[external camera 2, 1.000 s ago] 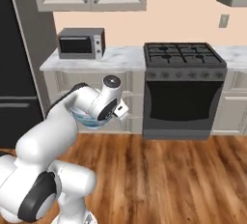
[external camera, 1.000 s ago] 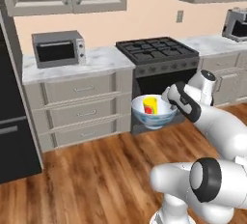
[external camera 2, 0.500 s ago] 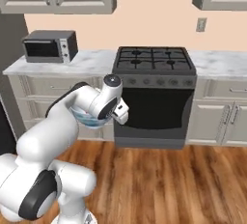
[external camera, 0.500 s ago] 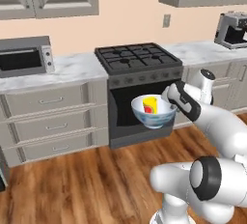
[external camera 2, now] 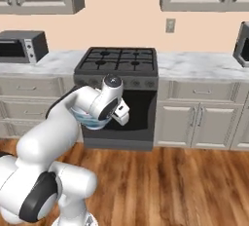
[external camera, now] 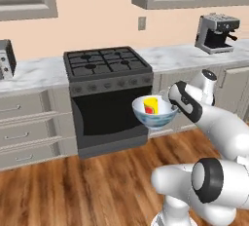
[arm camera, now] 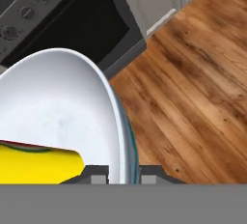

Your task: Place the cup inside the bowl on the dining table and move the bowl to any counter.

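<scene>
My gripper (external camera: 171, 106) is shut on the right rim of the bowl (external camera: 154, 115), holding it in the air in front of the oven door. The bowl is white inside and bluish-grey outside. The small yellow cup (external camera: 151, 105), red patch on its side, lies inside it. In the hand view the bowl's white inside (arm camera: 58, 107) spreads to the left, the cup (arm camera: 38, 167) is low in it, and the rim runs between the two fingertips of the gripper (arm camera: 123, 175). From the right base view my hand hides most of the bowl (external camera 2: 87, 120). The dining table is out of view.
A black gas stove (external camera: 107, 65) with its oven stands straight ahead. Marble counter (external camera: 170, 57) over panelled cabinets runs on both sides of it. A coffee machine (external camera: 216, 32) sits on the right stretch, a microwave (external camera 2: 22, 45) on the left. Wooden floor (arm camera: 193, 88) lies below the bowl.
The whole scene has slid left in both base views, so the base has driven right along the cabinets. The bowl with the cup stays held the same way.
</scene>
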Robot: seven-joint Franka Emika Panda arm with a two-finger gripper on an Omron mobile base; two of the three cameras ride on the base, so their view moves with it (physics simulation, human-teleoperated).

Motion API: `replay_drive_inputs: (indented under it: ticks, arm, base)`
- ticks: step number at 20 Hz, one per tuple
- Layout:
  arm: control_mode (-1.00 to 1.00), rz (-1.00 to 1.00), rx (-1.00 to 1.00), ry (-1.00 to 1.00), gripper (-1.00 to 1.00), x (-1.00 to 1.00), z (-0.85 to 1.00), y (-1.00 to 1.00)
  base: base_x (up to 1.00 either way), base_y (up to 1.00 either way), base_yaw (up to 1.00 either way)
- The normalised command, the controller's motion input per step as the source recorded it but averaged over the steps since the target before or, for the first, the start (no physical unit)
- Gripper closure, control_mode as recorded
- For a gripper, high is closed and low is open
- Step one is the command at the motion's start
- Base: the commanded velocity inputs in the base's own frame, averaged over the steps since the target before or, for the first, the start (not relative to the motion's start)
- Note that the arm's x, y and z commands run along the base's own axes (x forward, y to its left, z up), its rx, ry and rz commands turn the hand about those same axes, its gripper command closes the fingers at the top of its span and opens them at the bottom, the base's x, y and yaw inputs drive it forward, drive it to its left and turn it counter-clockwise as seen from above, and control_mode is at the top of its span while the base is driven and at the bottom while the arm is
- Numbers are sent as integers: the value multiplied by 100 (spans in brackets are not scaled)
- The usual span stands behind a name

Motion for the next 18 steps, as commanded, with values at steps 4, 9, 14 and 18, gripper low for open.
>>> replay_drive_inputs:
  ticks: [4, 9, 14, 18]
  arm:
    - [100, 0, 0, 0, 100, 0, 0, 0]
    - [100, 0, 0, 0, 100, 0, 0, 0]
    - [100, 0, 0, 0, 100, 0, 0, 0]
    - [100, 0, 0, 0, 100, 0, 0, 0]
  base:
    - [69, -100, 2]
    - [89, -98, 0]
    - [82, -68, 0]
    - [59, -47, 0]
